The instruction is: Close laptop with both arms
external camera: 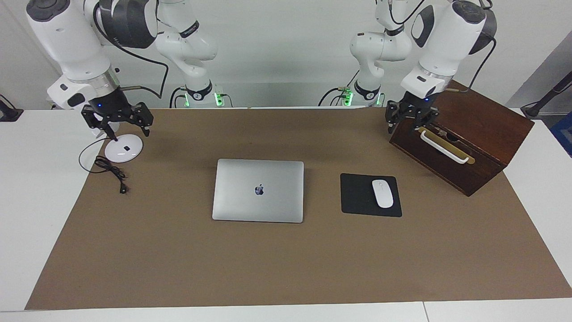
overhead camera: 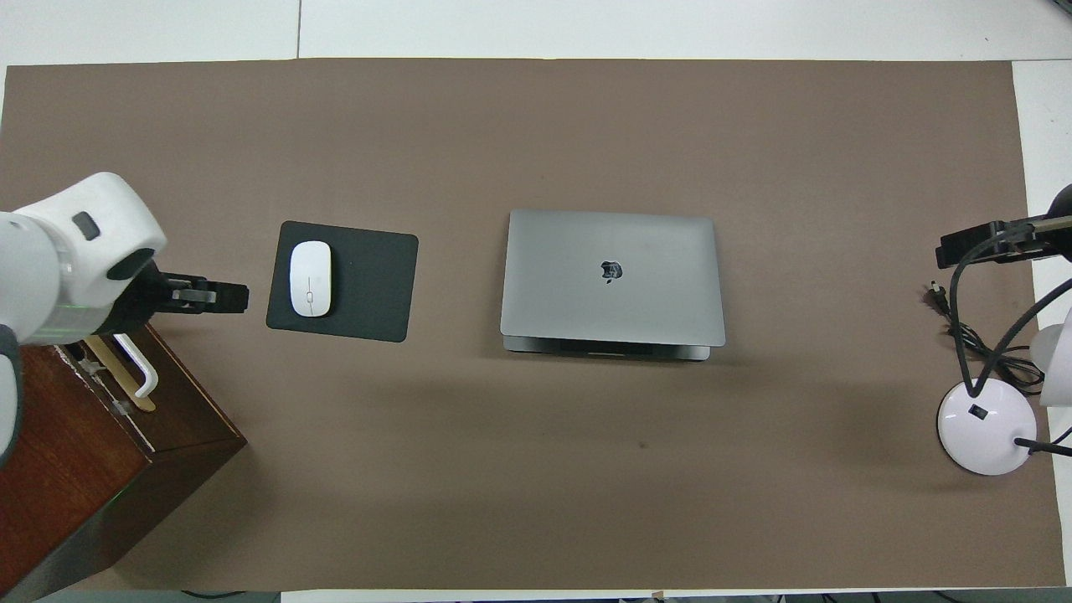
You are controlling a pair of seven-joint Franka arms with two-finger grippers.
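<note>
2 grippers are seen hanging well apart from the task's thing, so the step in hand is judged to be the final press; the right gripper [external camera: 126, 126] is held over the mat's edge, well to one side of the white desk-lamp base [external camera: 124, 148] at the right arm's end of the table, its fingers spread wide and holding nothing; the laptop [external camera: 258, 191] is found flat on the middle of the brown mat [external camera: 268, 268], lid partly open with the apple logo up; in the overhead view a thin strip of the base is shown under the lid's edge nearer the robots, so a small gap is left; beside it, toward the left arm's end, a white mouse [external camera: 382, 193] is laid on a black mouse pad [external camera: 357, 197]; the left gripper [external camera: 412, 120] is held high over the mat, between the wooden box [external camera: 482, 129] and the mouse pad, fingers apart and empty; as a press is needed, both grippers should be brought down evenly on 2 corners of the lid, lightly, so the lid is not twisted.
</note>
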